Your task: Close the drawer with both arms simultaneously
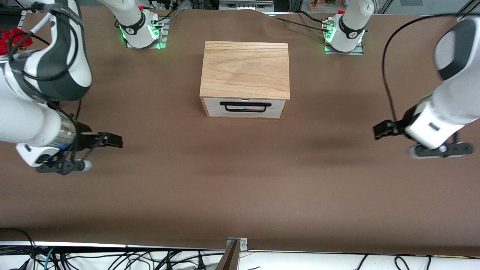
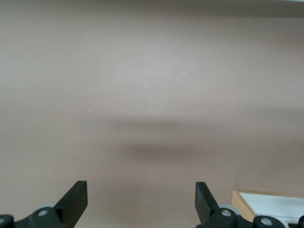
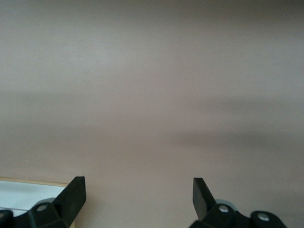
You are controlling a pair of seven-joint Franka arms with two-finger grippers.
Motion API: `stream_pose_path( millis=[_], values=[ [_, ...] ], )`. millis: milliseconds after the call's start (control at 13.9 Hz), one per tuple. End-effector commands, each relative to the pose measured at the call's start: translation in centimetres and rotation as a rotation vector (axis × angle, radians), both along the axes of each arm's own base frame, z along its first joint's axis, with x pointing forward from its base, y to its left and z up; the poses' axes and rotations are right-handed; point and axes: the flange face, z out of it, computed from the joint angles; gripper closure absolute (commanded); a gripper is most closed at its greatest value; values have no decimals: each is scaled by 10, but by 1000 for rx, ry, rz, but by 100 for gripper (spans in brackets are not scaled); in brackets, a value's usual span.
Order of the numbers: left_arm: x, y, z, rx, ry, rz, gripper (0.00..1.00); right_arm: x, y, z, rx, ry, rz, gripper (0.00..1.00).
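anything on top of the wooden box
Nothing sits on the box; its top is bare wood. The drawer below looks shut, so its inside is hidden.

Front view: high camera at the table's (image 1: 240, 180) front edge, facing the arm bases along the back edge, taking in the whole brown top with the box (image 1: 245, 69) mid-table toward the back edge. Left wrist view: looks down past the left gripper (image 2: 141, 199) at bare tabletop from well above, a corner of the drawer (image 2: 273, 204) front at frame edge. Right wrist view: likewise past the right gripper (image 3: 139, 197); all three views share the brown top and the drawer's white front.
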Motion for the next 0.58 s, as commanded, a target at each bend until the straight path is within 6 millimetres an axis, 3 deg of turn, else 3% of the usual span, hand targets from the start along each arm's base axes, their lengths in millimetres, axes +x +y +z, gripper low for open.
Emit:
stream_pose_path(
  millis=[0,144,288,431,503],
  values=[
    [-61,25,7,15,29,-55,0,-13,-17,40,-39,-53,-16,0],
    [-85,23,21,15,-52,-64,0,-23,-62,52,-79,-66,-70,0],
    [-86,20,20,15,-54,-69,0,-33,-102,71,-78,-157,-111,0],
    [-86,18,17,18,-21,-68,0,-50,-105,88,-53,-180,-109,0],
    [-84,16,17,21,-21,-70,0,-62,-96,89,-42,-165,-98,0]
  ],
)
